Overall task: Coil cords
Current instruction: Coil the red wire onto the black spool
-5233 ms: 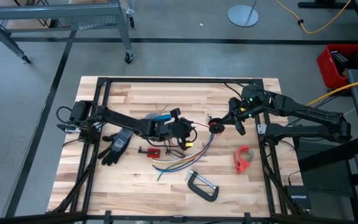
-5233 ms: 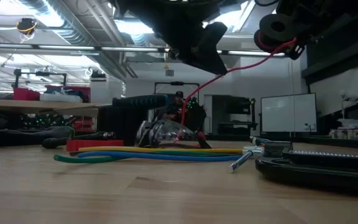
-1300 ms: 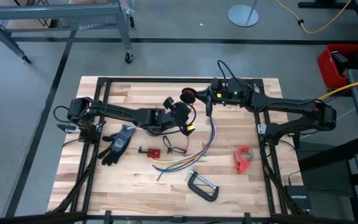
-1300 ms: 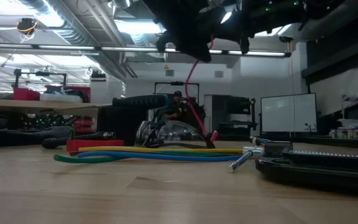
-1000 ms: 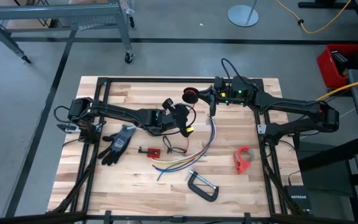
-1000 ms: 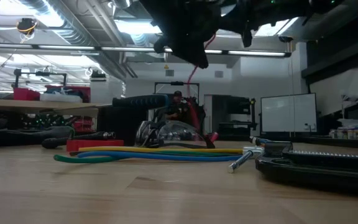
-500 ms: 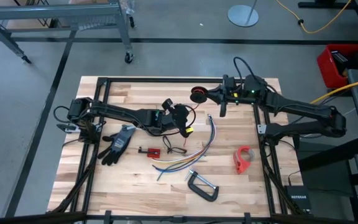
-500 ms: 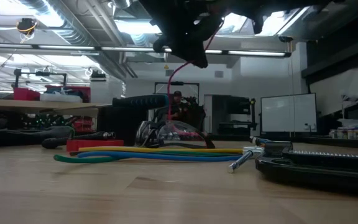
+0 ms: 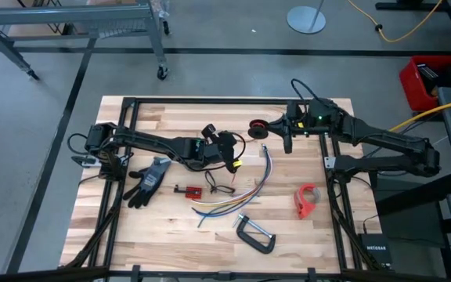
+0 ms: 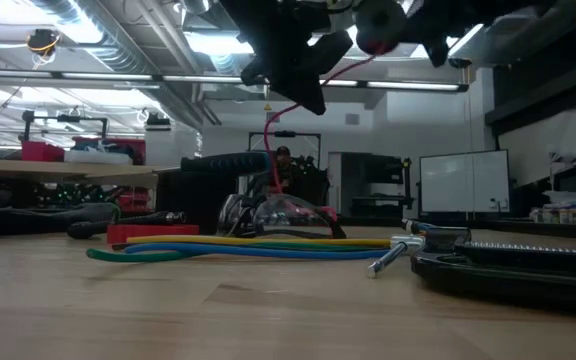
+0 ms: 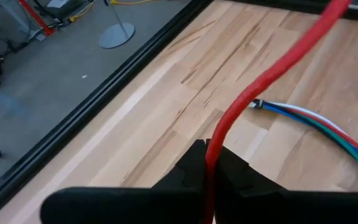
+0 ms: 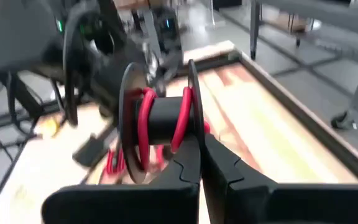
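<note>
Two claws at work on one red cord, held above the table [image 9: 147, 117] for winding. Right claw [image 12: 201, 163] closed on the flange of a small black spool [image 12: 160, 124], lifted clear of the wood near the far edge, right of centre. Left claw [image 11: 207, 168] pinched shut on the red cord [image 11: 263, 87] itself, closer to the middle of the table, so acting as a guide and brake: a slack span between the two, feeding onto the spool's core without snagging. Spool kept aloft, probably to let the cord hang free of the clutter below.

Red cord: thin, smooth, round in section, bright red, wrapped in a few uneven turns around the black hub between two thin black discs. From the low view, a slack pink-red run dropping from the raised claws toward the table. Only partly wound, judging by the length outside the spool.

Lower down, near the middle of the table, a loose bundle of coloured strands [image 9: 237, 196] — yellow, blue, green — lying fanned and uncoiled. Just left of it a thin black wire [image 9: 224, 185] in a loose loop, though hard to make out. Both untouched, so still ahead in the task.

Elsewhere: black glove [image 9: 146, 182] at left, C-clamp [image 9: 255, 233] near the front edge, red tape dispenser [image 9: 307, 200] at right.
</note>
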